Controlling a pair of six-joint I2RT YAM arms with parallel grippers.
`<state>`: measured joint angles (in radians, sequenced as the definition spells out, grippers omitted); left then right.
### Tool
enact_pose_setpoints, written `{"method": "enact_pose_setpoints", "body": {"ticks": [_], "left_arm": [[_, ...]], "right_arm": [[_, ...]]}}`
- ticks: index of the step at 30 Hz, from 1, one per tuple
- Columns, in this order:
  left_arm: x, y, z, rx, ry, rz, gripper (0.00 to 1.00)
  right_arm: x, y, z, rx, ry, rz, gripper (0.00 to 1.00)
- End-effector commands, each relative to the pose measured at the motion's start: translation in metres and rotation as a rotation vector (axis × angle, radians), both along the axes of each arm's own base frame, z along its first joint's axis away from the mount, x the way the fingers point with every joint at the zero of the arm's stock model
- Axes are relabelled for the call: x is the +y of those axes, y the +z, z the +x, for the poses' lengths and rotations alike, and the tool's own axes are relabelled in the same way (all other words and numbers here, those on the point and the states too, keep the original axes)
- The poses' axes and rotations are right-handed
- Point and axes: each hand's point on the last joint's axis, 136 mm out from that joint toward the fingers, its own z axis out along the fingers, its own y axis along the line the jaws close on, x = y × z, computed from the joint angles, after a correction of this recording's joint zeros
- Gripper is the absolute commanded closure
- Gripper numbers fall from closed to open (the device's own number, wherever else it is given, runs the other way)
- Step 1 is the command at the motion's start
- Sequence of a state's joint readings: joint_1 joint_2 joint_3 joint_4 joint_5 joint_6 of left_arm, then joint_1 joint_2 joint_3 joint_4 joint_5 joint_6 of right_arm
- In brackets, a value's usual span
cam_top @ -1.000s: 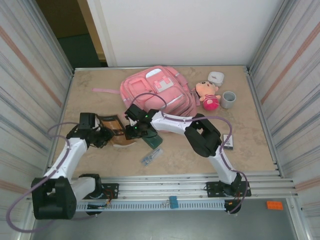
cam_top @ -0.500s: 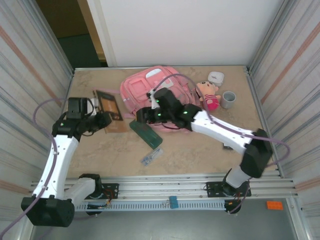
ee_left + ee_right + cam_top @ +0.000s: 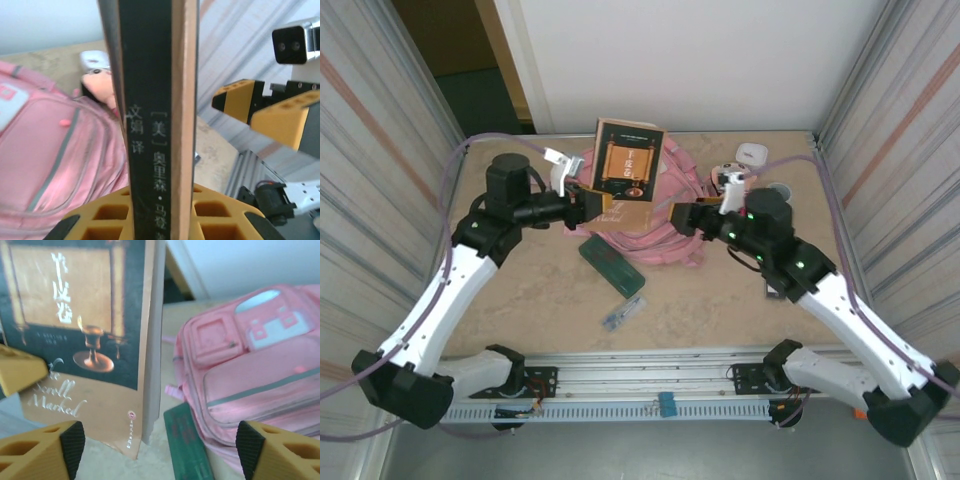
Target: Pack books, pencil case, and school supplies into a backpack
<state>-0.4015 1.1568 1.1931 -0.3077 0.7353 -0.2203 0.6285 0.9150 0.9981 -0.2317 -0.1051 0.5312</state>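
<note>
Nearest, on the desk [image 3: 720,310] with bare room toward its front edge, lies the pen-like item [image 3: 622,313], then the pencil case [image 3: 611,265] at the backpack [image 3: 250,370] near edge. Above the backpack, the left claw [image 3: 580,200] clamps the upright book [image 3: 625,170]; the right claw [image 3: 682,215] gapes just beside it.

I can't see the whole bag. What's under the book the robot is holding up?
The pink backpack lies under the raised book, which the left gripper holds. In the top view, the book hides the backpack's far middle part.
</note>
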Motion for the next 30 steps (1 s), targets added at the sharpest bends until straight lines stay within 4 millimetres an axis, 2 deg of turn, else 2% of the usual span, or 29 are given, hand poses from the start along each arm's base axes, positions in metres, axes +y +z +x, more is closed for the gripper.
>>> {"method": "enact_pose_setpoints", "body": {"ticks": [1, 3, 5, 7, 9, 13, 17, 20, 24, 27, 28, 30], "left_arm": [[-0.023, 0.035, -0.025, -0.186, -0.222, -0.11, 1.0], [-0.027, 0.036, -0.03, -0.204, -0.258, -0.14, 1.0], [-0.03, 0.039, -0.033, -0.231, -0.285, -0.175, 1.0], [-0.032, 0.043, -0.035, -0.249, -0.311, -0.201, 1.0], [-0.035, 0.045, -0.04, -0.258, -0.35, -0.215, 1.0], [-0.04, 0.05, -0.048, -0.273, -0.404, -0.24, 1.0], [-0.045, 0.056, -0.054, -0.263, -0.449, -0.268, 1.0], [-0.049, 0.059, -0.056, -0.268, -0.466, -0.285, 1.0], [-0.057, 0.06, -0.06, -0.271, -0.49, -0.296, 1.0], [-0.06, 0.055, -0.051, -0.253, -0.445, -0.288, 1.0], [-0.06, 0.051, -0.046, -0.245, -0.423, -0.278, 1.0], [-0.06, 0.044, -0.039, -0.232, -0.383, -0.256, 1.0]], "right_arm": [[-0.016, 0.015, -0.01, -0.108, 0.006, 0.02, 0.09], [-0.018, 0.017, -0.019, -0.146, 0.046, 0.021, 0.02], [-0.011, 0.017, -0.033, -0.173, 0.144, 0.016, 0.01], [-0.008, 0.013, -0.039, -0.159, 0.184, 0.028, 0.01], [-0.006, 0.007, -0.036, -0.117, 0.18, 0.047, 0.01], [-0.009, -0.006, -0.017, 0.002, 0.124, 0.102, 0.01], [0.016, 0.012, -0.03, -0.044, 0.326, 0.214, 0.01], [0.026, 0.022, -0.042, -0.076, 0.437, 0.248, 0.01], [0.034, 0.03, -0.054, -0.086, 0.542, 0.276, 0.01], [0.038, 0.036, -0.062, -0.093, 0.606, 0.298, 0.01], [0.038, 0.04, -0.065, -0.106, 0.619, 0.301, 0.02], [0.035, 0.042, -0.067, -0.127, 0.607, 0.296, 0.11]]}}
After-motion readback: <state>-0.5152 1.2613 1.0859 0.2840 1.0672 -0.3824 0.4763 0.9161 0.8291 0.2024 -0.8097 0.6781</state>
